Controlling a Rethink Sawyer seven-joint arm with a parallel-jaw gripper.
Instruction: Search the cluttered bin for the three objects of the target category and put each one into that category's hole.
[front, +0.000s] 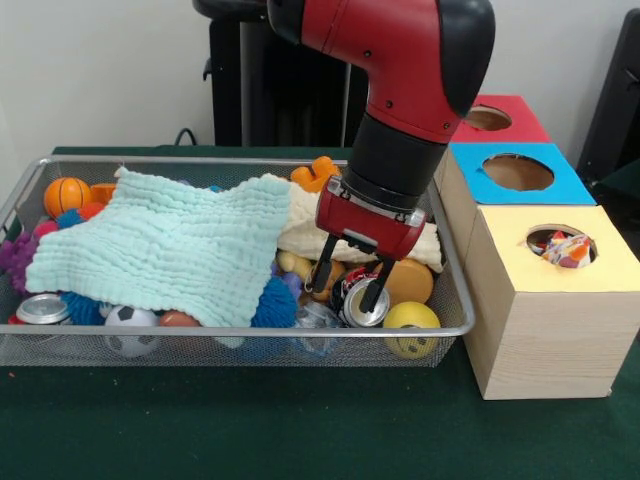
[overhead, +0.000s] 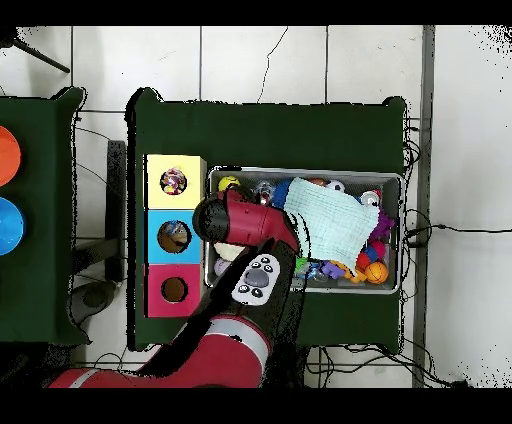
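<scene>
Silver metal is being straddled: the jaws (front: 349, 288) are being held fully open around a crushed can (front: 360, 300) low in the wire bin (front: 455, 290), fingers either side, not visibly clamped. A mint cloth (front: 170, 245) is being draped over the clutter toward nine o'clock, hiding much of it. A second can (front: 42, 309) is lying at the bin's eight o'clock corner. At three o'clock the yellow box (front: 545, 310), blue box (front: 515, 175) and red box (front: 495, 118) are waiting; little room is being left between the bin rim and the yellow box.

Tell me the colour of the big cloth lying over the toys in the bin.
The cloth is pale mint green, seen best in the front view.
</scene>
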